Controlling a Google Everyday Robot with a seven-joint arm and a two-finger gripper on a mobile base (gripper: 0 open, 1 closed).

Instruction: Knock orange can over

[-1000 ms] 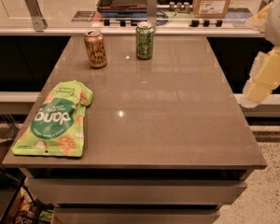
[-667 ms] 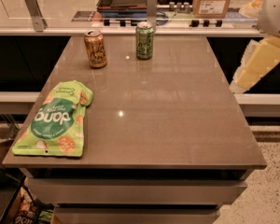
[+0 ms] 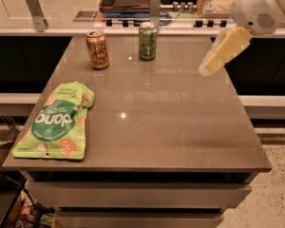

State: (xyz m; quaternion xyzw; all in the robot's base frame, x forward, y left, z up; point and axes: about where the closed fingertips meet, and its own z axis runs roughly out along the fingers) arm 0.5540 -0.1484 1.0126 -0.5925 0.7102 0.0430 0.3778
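Orange can (image 3: 97, 49) stands up straight on the table (image 3: 180, 127), at the far left. A green snack bag (image 3: 54, 122) lies flat on the table's near left side. A green can (image 3: 147, 41) stands at the table's far middle. The gripper (image 3: 208, 66) hangs in the air over the table's far right edge, touching nothing. It is spread open.

Glossy tabletop (image 3: 180, 122); metal orange can (image 3: 97, 50); matt plastic claw (image 3: 208, 66) above right edge
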